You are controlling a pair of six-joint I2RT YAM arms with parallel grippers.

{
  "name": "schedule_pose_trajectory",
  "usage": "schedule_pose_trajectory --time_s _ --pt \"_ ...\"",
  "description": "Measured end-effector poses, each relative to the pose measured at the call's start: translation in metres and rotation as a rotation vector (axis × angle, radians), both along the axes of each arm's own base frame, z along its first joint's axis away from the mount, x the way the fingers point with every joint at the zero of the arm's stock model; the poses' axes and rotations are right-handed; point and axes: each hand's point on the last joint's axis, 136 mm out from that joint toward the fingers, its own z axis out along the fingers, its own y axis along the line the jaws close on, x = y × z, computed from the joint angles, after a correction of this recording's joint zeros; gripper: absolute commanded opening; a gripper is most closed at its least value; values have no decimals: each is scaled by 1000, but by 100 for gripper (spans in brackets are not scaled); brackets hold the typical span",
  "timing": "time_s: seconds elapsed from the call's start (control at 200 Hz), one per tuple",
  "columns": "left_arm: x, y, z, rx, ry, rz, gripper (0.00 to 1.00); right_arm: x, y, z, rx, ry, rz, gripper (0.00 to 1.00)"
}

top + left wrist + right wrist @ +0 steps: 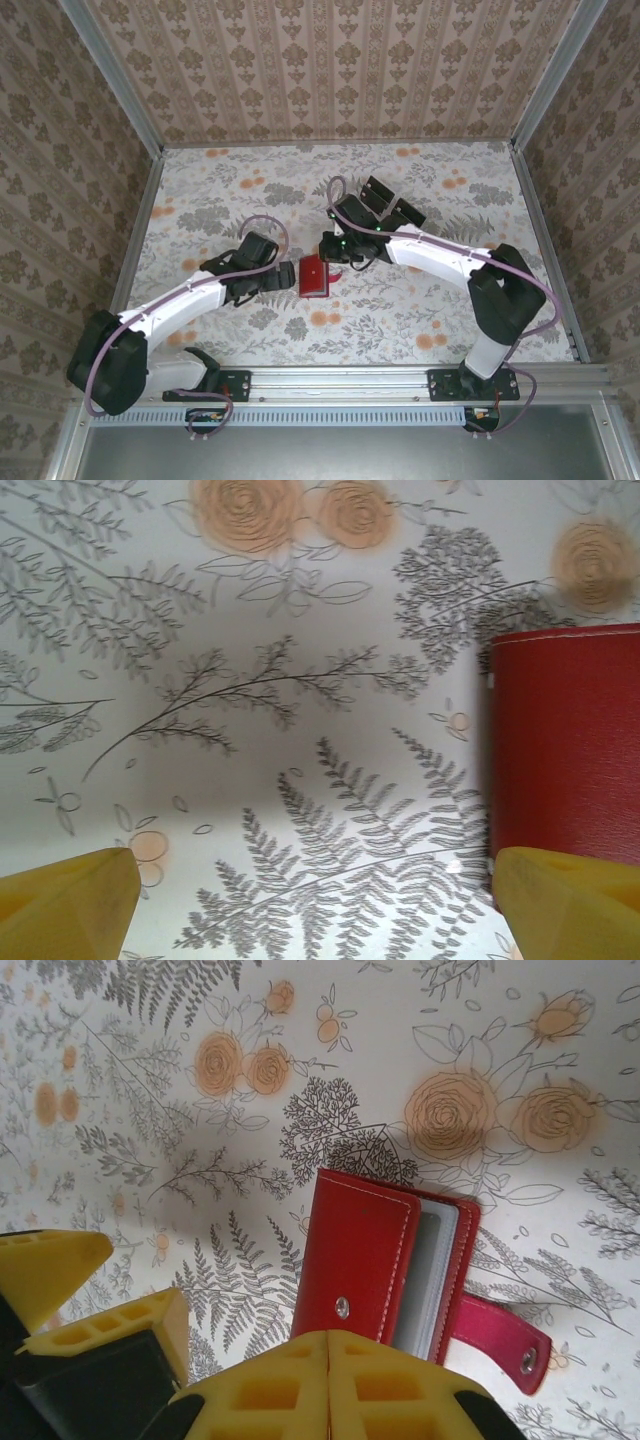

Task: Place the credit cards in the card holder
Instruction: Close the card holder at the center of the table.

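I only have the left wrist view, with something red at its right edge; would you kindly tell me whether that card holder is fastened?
Observer: No; in the right wrist view the card holder has its snap strap undone and cover ajar.
Operator: Thank you. Where are the credit cards?
Observer: From above, the credit cards lie farther back than the holder and to its right, apart from it.
Operator: And the right gripper?
Observer: The right gripper is shut, fingertips higher than the holder.
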Motion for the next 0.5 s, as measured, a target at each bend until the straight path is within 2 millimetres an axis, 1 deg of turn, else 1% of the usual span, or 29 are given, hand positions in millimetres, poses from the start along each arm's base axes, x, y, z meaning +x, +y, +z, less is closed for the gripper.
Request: schedule_pose_trajectory --time_s 0.12,0.26,0.5 --pt "2 4 0 5 -2 11 100 -4 4 -12 -11 27 15 3" --pt "5 7 0 6 -3 19 100 -10 9 -19 -12 44 33 1" --pt "6 8 -1 -3 -1 23 100 -31 14 -39 -36 88 74 0"
